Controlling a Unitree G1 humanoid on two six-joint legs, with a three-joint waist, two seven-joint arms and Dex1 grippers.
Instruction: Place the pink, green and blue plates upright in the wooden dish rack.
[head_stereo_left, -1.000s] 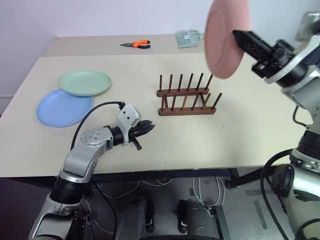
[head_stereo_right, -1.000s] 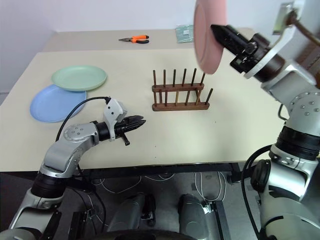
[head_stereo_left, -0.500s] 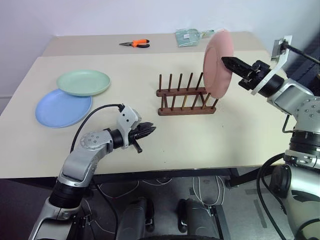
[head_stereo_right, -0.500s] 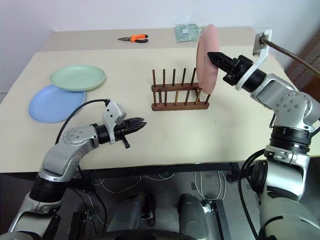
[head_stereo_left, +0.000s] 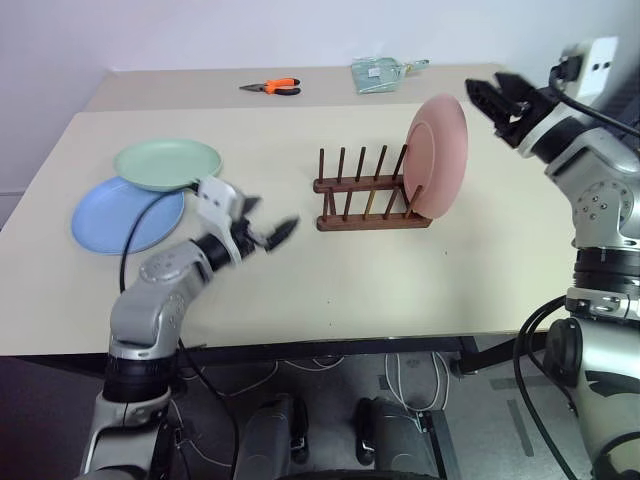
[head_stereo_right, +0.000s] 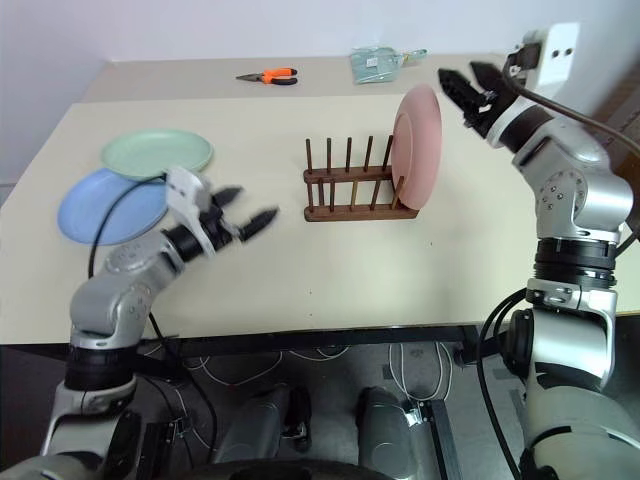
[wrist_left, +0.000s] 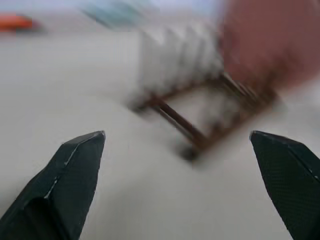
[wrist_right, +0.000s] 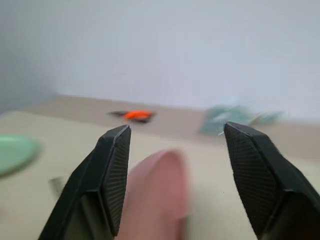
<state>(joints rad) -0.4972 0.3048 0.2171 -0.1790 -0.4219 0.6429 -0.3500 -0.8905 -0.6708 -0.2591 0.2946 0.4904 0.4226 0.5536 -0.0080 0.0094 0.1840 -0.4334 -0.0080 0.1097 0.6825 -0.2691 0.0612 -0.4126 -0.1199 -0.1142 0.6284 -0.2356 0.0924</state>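
Observation:
The pink plate (head_stereo_left: 437, 155) stands upright in the right-end slot of the wooden dish rack (head_stereo_left: 365, 190) at mid-table. My right gripper (head_stereo_left: 491, 90) hovers open just above and to the right of the plate's rim, apart from it; the right wrist view looks down on the plate (wrist_right: 155, 195) between the spread fingers. The green plate (head_stereo_left: 168, 163) lies flat at the left, overlapping the blue plate (head_stereo_left: 125, 218) in front of it. My left gripper (head_stereo_left: 264, 220) is open and empty above the table between these plates and the rack, pointing toward the rack (wrist_left: 200, 115).
Orange-handled pliers (head_stereo_left: 272, 88) and a teal packet (head_stereo_left: 378, 73) lie on the second table behind. The rack's other slots, left of the pink plate, hold nothing. A black cable loops from my left wrist across the blue plate's edge.
The right gripper let go of the pink plate, now standing in the rack, and drew back to the right. The left gripper opened, rose and swung left, toward the flat plates.

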